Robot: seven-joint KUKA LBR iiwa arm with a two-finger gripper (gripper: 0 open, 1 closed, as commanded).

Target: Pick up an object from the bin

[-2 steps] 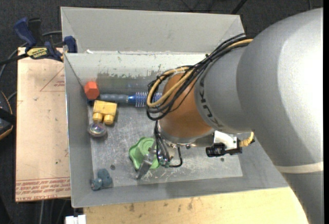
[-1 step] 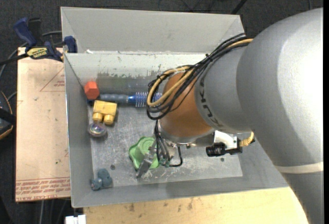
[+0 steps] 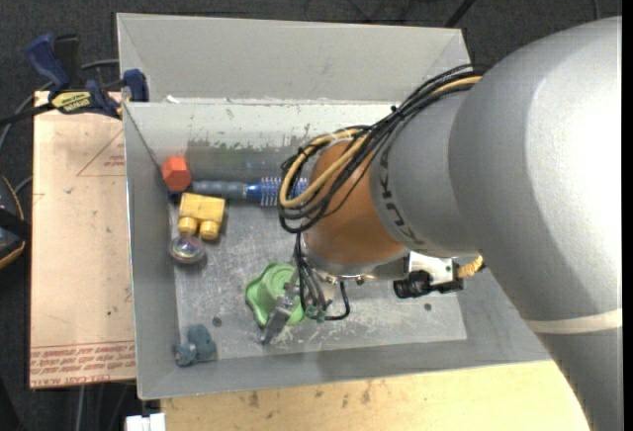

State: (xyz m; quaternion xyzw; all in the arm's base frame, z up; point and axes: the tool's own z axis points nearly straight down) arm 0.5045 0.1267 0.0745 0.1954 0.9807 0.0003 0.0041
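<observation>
Camera view: gripper (image 3: 285, 312) low at green plastic piece (image 3: 267, 287), front-centre of bin (image 3: 297, 63), presumably lined up for pick. Jaw gap: cannot tell.

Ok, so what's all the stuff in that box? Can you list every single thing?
Bin: one, grey metal, middle of the view.
Block: one, orange-red, back left corner of the bin.
Ridged tube: one, blue with a grey-blue part, lying by the back wall, right of the block.
Plastic piece: one, yellow, left side, just in front of the tube.
Round shiny thing: one, silvery, left side, right beside the yellow piece.
Crumpled thing: one, bright green, front middle, under the gripper.
Small lump: one, blue-grey, front left corner.
Arm: one, silver-grey with an orange cover and cables, coming from the right.
Gripper: one, dark, down at the green thing.
</observation>
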